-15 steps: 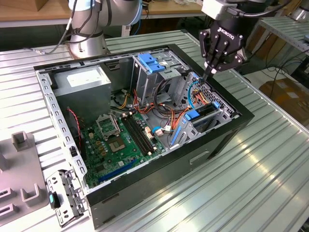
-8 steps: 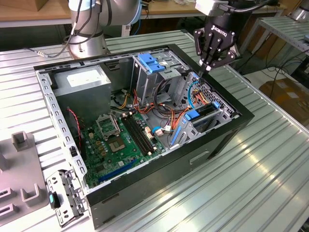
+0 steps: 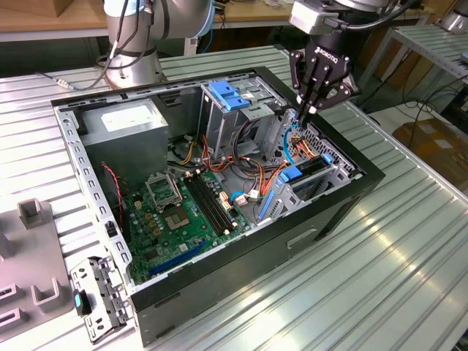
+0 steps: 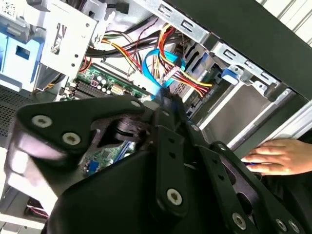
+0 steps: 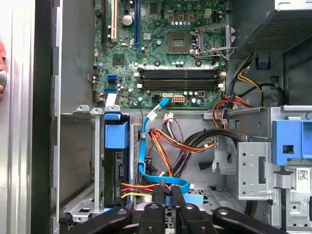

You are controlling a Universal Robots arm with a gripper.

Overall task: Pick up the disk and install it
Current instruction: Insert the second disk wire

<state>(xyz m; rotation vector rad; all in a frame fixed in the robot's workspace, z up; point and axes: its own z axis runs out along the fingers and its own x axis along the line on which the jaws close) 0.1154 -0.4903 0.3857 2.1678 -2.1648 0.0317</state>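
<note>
Exterior view: gripper (image 3: 306, 110) hangs above the open computer case (image 3: 344, 212), fingers drawn together, blue cable held. The disk (image 3: 306, 172) stands in the drive cage at the case's front end, below the gripper.

Second wrist view: a person's hand (image 4: 280, 157) rests at the table edge.

First wrist view: disk (image 5: 115, 161) seated in the bay beside the motherboard (image 5: 165, 53); blue cable (image 5: 146, 161) alongside.

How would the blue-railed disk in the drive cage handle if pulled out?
Likely stiff: the disk is a flat dark slab in blue plastic rails. Probably heavy for its size, since it looks like metal. Held on edge in the drive cage, it should slide rather than tip, though nearby cables might snag.
</note>
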